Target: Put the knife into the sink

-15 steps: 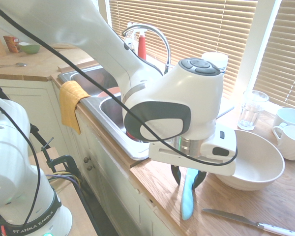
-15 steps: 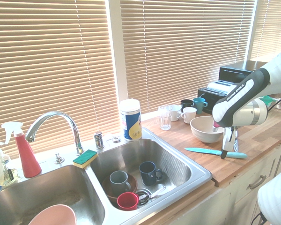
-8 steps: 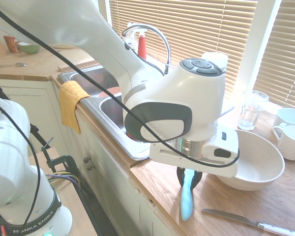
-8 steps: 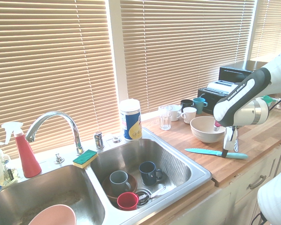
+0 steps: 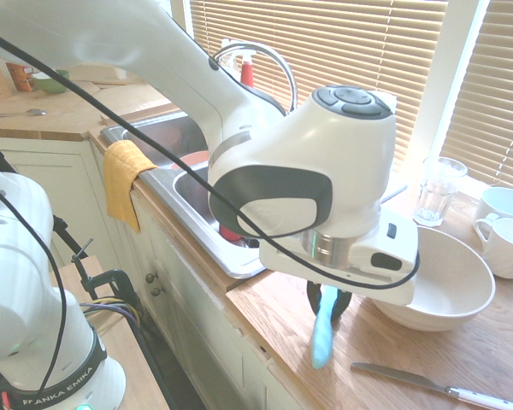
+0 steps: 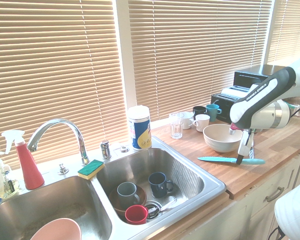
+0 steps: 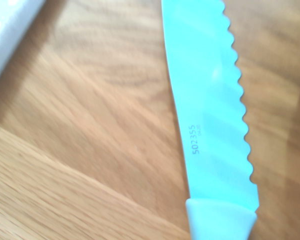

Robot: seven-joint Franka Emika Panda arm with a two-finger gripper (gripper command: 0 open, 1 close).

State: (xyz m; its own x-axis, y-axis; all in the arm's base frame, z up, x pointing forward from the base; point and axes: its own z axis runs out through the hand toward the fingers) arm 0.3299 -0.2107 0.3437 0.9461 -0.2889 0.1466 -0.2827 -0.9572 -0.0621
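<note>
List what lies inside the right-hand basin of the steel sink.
In the stainless steel sink: grey mug on a brown plate, navy mug, red cup, some cutlery. Beneath them is hidden.

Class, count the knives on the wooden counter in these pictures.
2: the long turquoise serrated knife, in the shut pincer, and a silver table knife with white handle beside it. Others may be hidden.

Opposite side views share wooden counter (image 5: pixel 496 342), wrist close above
</note>
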